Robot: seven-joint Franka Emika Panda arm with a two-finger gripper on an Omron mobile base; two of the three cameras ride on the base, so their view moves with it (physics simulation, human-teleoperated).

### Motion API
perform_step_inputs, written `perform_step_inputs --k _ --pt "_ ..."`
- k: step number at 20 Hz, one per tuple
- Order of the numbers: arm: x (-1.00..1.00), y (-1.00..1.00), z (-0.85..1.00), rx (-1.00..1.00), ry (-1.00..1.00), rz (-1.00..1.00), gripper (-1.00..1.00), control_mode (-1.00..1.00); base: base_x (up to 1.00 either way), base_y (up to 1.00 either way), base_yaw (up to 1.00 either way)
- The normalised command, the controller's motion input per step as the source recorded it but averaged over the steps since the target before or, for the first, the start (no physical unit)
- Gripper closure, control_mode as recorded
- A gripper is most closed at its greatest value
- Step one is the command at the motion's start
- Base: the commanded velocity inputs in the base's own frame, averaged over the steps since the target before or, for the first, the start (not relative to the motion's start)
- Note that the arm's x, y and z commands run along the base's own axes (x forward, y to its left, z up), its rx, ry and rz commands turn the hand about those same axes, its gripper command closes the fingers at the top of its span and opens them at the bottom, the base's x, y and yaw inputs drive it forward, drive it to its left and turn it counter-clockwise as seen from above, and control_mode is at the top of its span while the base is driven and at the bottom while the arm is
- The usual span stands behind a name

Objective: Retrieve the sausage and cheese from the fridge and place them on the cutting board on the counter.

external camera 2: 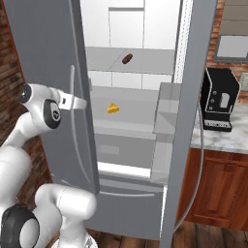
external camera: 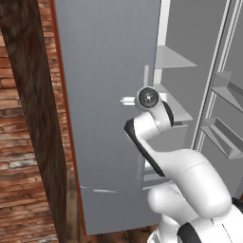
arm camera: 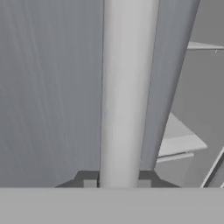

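Tool (arm camera: pixel 117 183) apparently clamped on my tall grey fridge's (external camera 2: pixel 48 58) thin silver handle (arm camera: pixel 124 92), holding the door open for access.

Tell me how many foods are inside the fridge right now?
2. The sausage lies on an upper shelf of the fridge. The cheese sits on the shelf below it. The doors could be hiding more.
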Motion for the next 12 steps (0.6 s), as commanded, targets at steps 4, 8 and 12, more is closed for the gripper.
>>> perform_step_inputs --k 4,8,12 --pt "-1.00 0.51 0.00 0.00 0.08 -0.15 1.00 -1.00 0.00 0.00 0.00" --pt "-1.00 0.49 -0.01 0.00 0.09 -0.11 1.00 -1.00 0.00 0.00 0.00" --pt "-0.93 0.41 -0.11 0.00 0.08 -0.08 1.00 -1.00 0.00 0.00 0.00"
